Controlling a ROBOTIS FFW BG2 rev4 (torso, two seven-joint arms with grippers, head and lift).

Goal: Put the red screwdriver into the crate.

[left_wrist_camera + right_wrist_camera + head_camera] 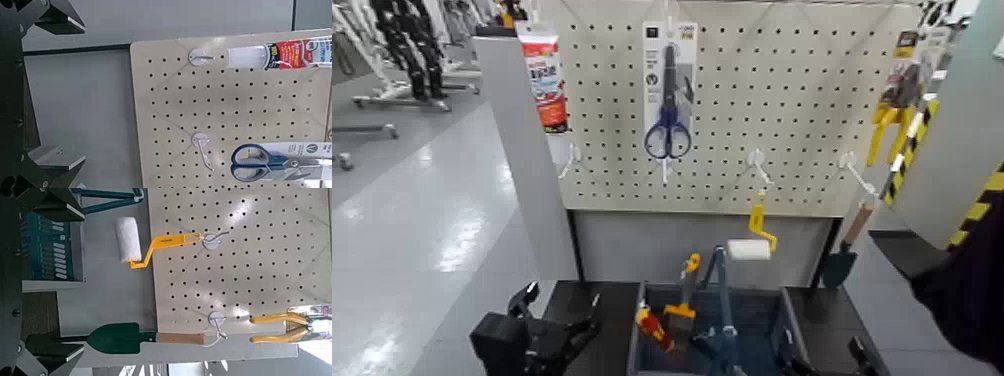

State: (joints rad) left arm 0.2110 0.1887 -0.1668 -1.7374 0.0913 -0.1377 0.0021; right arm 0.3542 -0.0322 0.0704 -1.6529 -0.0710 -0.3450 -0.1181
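Observation:
The red screwdriver (653, 329), with a red handle and yellow bands, leans inside the crate (793, 326) against its left wall. The crate is a dark blue-grey bin low in the middle of the head view; its ribbed wall also shows in the right wrist view (48, 247). My left gripper (564, 335) is held in the air over the dark table left of the crate; its wrist view shows it open and empty (56, 88). My right gripper (824, 360) sits low to the right of the crate, open and empty (55, 276).
An orange-yellow-handled tool (685, 290) stands in the crate, whose blue handle is raised. Behind it, a pegboard (782, 110) holds blue scissors (668, 110), a tube (544, 80), a paint roller (750, 248), a trowel (842, 260) and yellow pliers (890, 125).

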